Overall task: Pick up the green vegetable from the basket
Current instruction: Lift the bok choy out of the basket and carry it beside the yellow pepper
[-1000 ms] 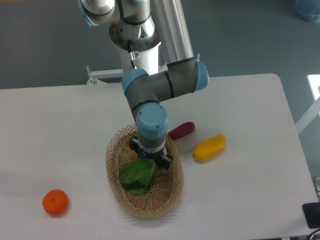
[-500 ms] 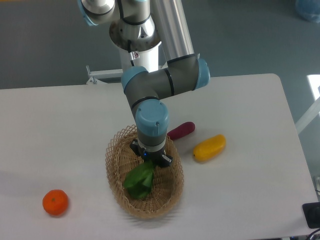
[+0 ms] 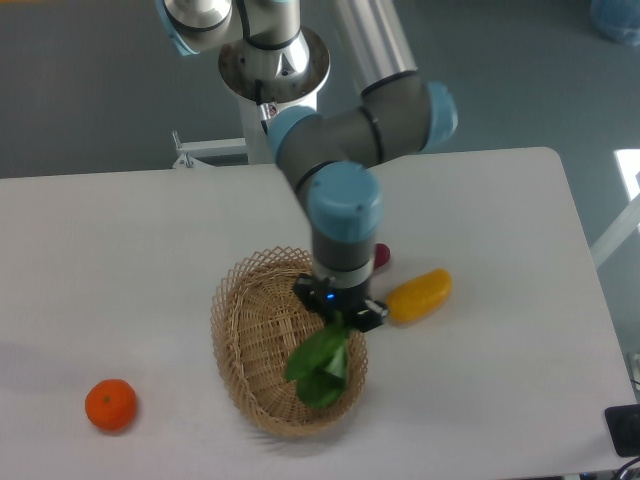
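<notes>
Fixed camera: black two-finger claw [image 3: 340, 316] clamped on the stalk end of the floppy green leafy vegetable [image 3: 320, 361], which hangs directly below it, over the near-right rim of the oval tan wicker basket [image 3: 245, 360]. Step in hand: lift-out. Next, likely raise up and to the right, clear of the rim.

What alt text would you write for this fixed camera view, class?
A robot gripper holds a green vegetable dangling above a wicker basket on a white table. An orange and a yellow vegetable lie nearby.
</notes>
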`<action>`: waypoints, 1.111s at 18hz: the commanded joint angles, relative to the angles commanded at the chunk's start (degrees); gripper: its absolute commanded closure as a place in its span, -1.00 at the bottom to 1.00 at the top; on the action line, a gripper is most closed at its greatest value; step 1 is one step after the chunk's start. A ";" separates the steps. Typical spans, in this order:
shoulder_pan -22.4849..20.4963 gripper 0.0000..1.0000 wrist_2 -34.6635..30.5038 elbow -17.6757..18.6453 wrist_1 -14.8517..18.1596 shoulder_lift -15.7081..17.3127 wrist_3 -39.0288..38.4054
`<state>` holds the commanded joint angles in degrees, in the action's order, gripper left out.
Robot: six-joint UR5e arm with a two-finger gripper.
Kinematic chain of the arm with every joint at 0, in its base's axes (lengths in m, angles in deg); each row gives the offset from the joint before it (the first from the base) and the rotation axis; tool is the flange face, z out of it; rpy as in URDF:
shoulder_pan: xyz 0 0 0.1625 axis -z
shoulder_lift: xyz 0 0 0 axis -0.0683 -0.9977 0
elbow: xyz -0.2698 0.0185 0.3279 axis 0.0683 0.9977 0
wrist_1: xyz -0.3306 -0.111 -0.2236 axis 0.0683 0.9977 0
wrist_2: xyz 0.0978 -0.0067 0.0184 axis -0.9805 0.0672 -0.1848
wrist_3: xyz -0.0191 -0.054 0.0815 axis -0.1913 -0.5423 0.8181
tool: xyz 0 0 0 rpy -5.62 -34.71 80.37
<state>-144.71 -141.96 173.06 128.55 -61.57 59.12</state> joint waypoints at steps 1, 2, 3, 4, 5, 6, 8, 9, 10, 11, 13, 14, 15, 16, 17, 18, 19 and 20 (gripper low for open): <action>-0.79 0.83 0.00 -0.79 0.53 -0.09 0.88; -1.58 0.81 0.00 -1.41 0.71 -0.09 2.10; -2.46 0.78 0.00 -1.59 0.80 -0.09 3.33; -3.34 0.77 0.00 -1.59 0.80 -0.09 4.83; -4.04 0.76 0.09 -1.59 0.80 0.00 6.49; -4.83 0.76 0.35 -1.68 0.97 0.09 8.16; -5.98 0.75 0.44 -2.11 2.20 0.35 10.19; -6.59 0.74 0.44 -2.55 3.16 0.35 11.42; -7.21 0.69 0.44 -3.17 4.30 0.26 13.00; -7.82 0.69 0.44 -3.87 5.62 0.26 14.58; -9.14 0.70 0.44 -4.92 7.99 0.26 17.31; -9.58 0.71 0.44 -5.28 8.61 0.18 18.45; -9.85 0.72 0.35 -5.54 8.62 0.18 19.25; -9.94 0.72 0.09 -5.81 8.62 0.00 19.78; -10.29 0.71 0.00 -6.16 8.53 -0.26 20.39; -10.64 0.70 -0.09 -6.77 8.62 -0.44 20.83; -11.08 0.66 -0.09 -7.30 8.62 -0.53 21.36; -11.08 0.65 0.00 -7.56 8.62 -0.79 21.97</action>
<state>-155.79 -141.96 165.49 137.17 -62.36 81.09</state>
